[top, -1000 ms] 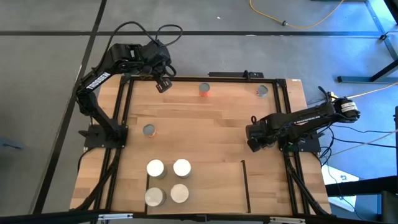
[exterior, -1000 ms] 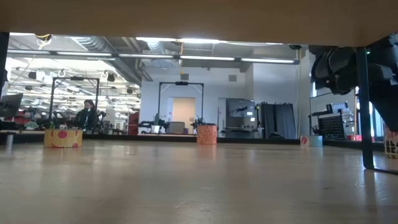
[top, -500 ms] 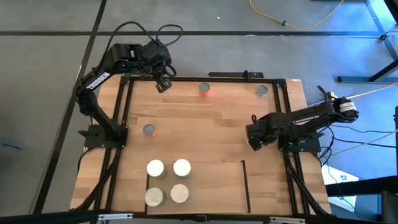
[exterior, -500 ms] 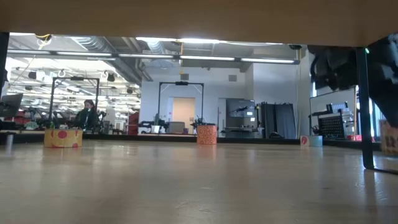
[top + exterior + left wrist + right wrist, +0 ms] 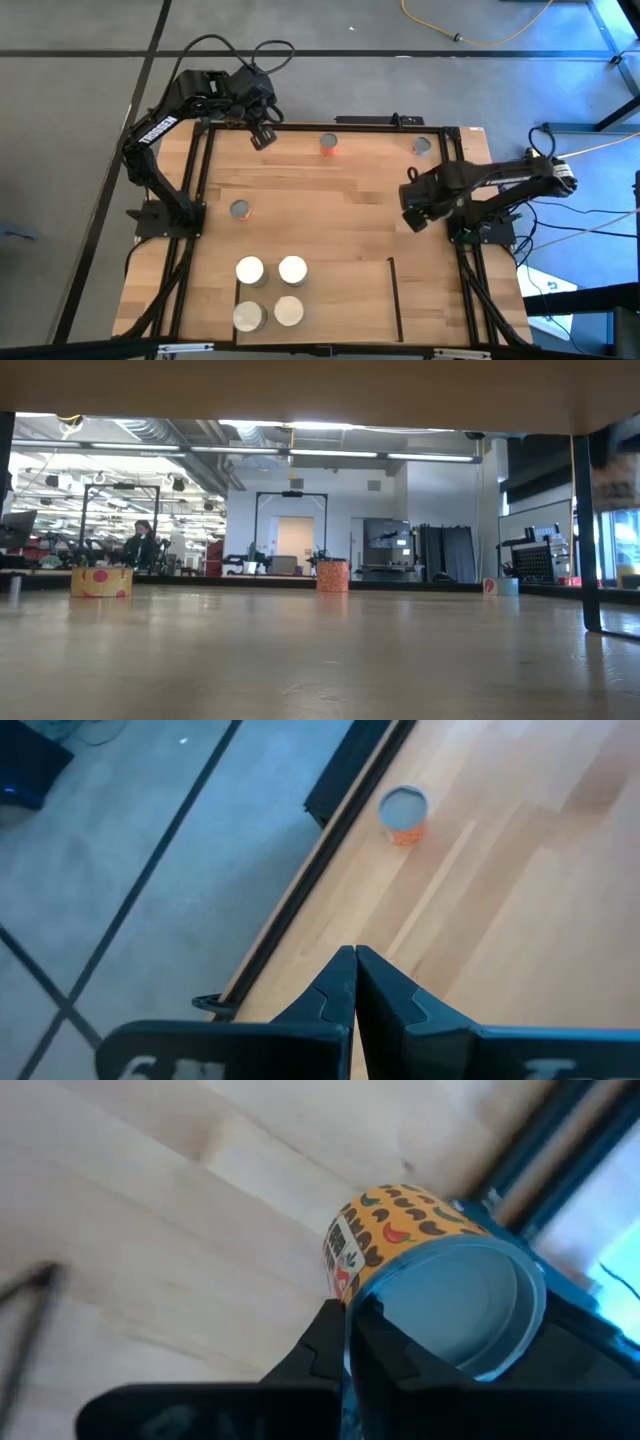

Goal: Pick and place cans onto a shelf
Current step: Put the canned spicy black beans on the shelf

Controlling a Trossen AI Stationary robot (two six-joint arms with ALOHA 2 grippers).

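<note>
Four white-topped cans [image 5: 270, 290] stand on the shelf [image 5: 340, 300] at the near edge. Three more cans stand on the table: one toward the left [image 5: 239, 209] and two by the far edge [image 5: 329, 143] [image 5: 422, 146]. My right gripper [image 5: 413, 208] is at the table's right side, shut on a yellow can with a chilli pattern [image 5: 400, 1230], which also shows as a blur in the low view [image 5: 612, 475]. My left gripper [image 5: 263, 136] hangs shut over the far left corner, holding nothing. Its wrist view shows the orange-sided can [image 5: 404, 812] by the far edge. My right gripper pinches the yellow can's top rim [image 5: 352, 1308] between its two fingertips. The fingers come from above, pointing down. The can hangs tilted beside the fingers, lifted clear of the table, its grey lid [image 5: 450, 1305] facing the wrist camera.
A black metal frame [image 5: 205, 180] edges the tabletop, and thin black bars [image 5: 392, 298] border the shelf. Bare wood lies between the far cans and the shelf. A black post [image 5: 585, 530] stands at the right in the low view.
My right gripper has risen from the table at its right side. The yellow can has gone up with it, from standing on the wood to hanging clear.
</note>
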